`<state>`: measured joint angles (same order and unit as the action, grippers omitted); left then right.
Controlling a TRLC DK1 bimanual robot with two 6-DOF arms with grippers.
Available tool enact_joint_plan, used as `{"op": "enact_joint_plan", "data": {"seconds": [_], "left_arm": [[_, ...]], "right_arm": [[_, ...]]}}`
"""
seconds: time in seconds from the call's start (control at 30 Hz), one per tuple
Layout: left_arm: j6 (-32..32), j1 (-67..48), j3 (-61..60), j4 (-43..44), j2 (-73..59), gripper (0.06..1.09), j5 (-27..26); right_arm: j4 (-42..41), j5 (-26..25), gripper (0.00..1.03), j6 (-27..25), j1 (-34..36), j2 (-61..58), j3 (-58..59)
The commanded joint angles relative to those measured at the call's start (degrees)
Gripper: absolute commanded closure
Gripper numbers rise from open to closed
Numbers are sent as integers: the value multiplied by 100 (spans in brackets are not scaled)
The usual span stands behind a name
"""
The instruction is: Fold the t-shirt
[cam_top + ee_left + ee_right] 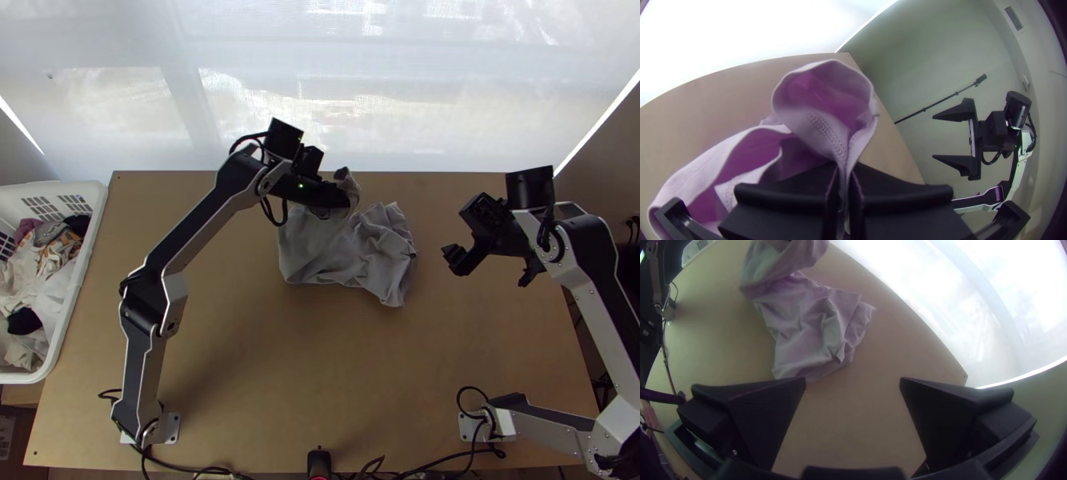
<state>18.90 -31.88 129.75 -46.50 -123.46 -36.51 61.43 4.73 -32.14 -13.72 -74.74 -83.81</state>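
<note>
The left tool point(344, 181) pinched a gathered part of the t-shirt point(824, 104), the cloth bulging beyond its fingertips in a rounded loop, the bench point(720, 95) behind. The right tool point(493, 267), fingers spread, stood well apart; a slender pole point(942, 101) slanted before the wall point(929, 58).

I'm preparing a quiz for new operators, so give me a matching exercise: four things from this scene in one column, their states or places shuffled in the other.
Column 1
1. Left end effector
2. T-shirt
3. Right end effector
4. White basket

Column 2
A. Open, away from the cloth, with nothing between its fingers
B. At the table's left edge in the top view, with clothes piled inside
C. Shut, pinching cloth
D. Rumpled, partly lying on the tabletop and partly held up

Right pairs
1-C; 2-D; 3-A; 4-B
</note>
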Motion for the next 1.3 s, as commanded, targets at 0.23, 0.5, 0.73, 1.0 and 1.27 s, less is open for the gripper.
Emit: {"op": "enact_joint_plan", "data": {"seconds": [0.23, 0.5, 0.73, 1.0, 1.27], "left_arm": [[853, -811, 85, 1381, -1277, 105, -207], [1151, -934, 85, 2013, -1866, 105, -198], [1345, -882, 85, 2092, -1673, 105, -198], [1556, -152, -55, 2066, -1040, 105, -198], [1573, 112, 15, 2145, -1172, 105, -207]], "right_arm": [[423, 1, 4, 103, 334, 689, 436], [625, 1, 4, 155, 440, 882, 568], [739, 1, 4, 173, 449, 1014, 682], [757, 1, 4, 191, 449, 1137, 814], [730, -7, 4, 191, 422, 1155, 875]]}}
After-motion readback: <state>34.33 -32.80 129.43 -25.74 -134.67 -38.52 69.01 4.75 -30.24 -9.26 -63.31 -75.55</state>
